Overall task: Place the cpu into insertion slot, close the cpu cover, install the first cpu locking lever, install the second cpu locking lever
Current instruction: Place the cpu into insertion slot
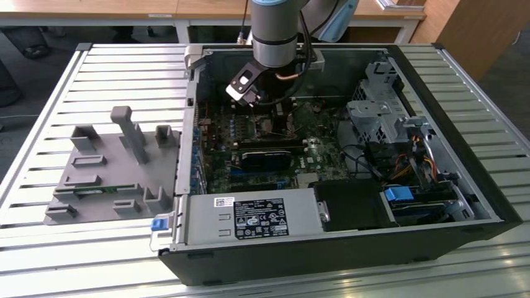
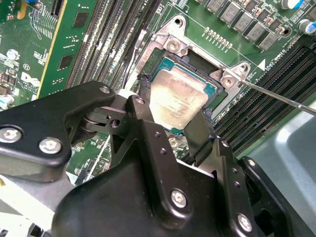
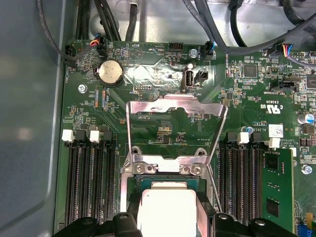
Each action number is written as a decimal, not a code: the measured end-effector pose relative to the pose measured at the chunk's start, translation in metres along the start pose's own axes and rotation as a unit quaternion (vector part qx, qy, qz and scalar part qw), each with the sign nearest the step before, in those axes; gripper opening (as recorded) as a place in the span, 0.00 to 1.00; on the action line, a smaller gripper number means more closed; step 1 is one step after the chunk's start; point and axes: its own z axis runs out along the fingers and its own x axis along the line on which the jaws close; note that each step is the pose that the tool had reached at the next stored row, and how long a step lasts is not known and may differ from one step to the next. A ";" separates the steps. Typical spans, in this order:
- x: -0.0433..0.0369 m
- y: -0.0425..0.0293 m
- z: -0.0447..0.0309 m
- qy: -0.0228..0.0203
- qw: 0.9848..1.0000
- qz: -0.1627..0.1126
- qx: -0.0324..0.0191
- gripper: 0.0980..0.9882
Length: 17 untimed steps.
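A: Where is the cpu (image 2: 177,98)?
B: At the slot (image 2: 199,61), in the middle of the board (image 3: 247,98), between the two banks of memory slots (image 3: 91,187). Its pale metal top faces up, and in the second wrist view a teal edge of it lies inside the slot's rim. I cannot tell whether it is fully seated.
A: And the gripper (image 2: 169,117)?
B: Clamped on the cpu. The black fingers (image 2: 139,111) press on two opposite edges, and no gap shows in either wrist view.
A: The cover (image 3: 148,105)?
B: Open. In the first wrist view it stands swung up from the slot's edge, on the side toward the coin cell (image 3: 109,73). The board shows through its window.
A: The levers?
B: One lever (image 2: 276,96) is a thin rod running out from the slot's corner over the memory slots, free of the cover. The second lever (image 2: 132,57) is a thin wire along the slot's opposite side, also unlatched.
A: What does the exterior view show?
B: The arm (image 1: 273,31) reaches down into the open case (image 1: 331,261), near the case's far edge. The case lies on its side on the slatted table (image 1: 49,93), toward the exterior view's right edge. A grey fixture (image 1: 108,180) sits on the table just beside the case, toward the exterior view's left edge.
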 end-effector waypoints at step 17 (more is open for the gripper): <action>0.0001 0.0002 -0.0027 0.000 1.000 0.000 0.000 0.56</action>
